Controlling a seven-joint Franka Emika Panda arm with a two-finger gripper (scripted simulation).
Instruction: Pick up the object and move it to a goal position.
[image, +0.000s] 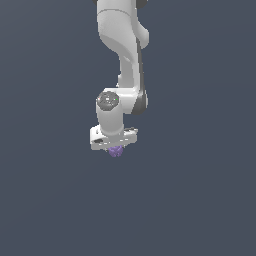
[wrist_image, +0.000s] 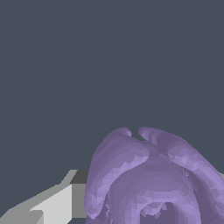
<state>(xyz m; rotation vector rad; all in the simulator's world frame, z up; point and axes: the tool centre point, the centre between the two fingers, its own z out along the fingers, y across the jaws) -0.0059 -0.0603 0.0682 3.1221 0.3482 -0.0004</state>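
Observation:
The object (image: 116, 152) is a tiny light-purple knobbly lump that pokes out just under the white hand of my arm in the exterior view. My gripper (image: 115, 149) points straight down and is shut on it, and the fingers are mostly hidden behind the hand. Close up in the wrist view, the object (wrist_image: 151, 175) fills the lower part of the picture with ridged lobes and concentric rings. One grey-white finger (wrist_image: 54, 204) presses against its side. The other finger is hidden behind the object.
The white arm (image: 122, 45) comes down from the top of the exterior view. Around it lies only a plain dark grey-blue ground (image: 200, 200), and no marker or other item shows.

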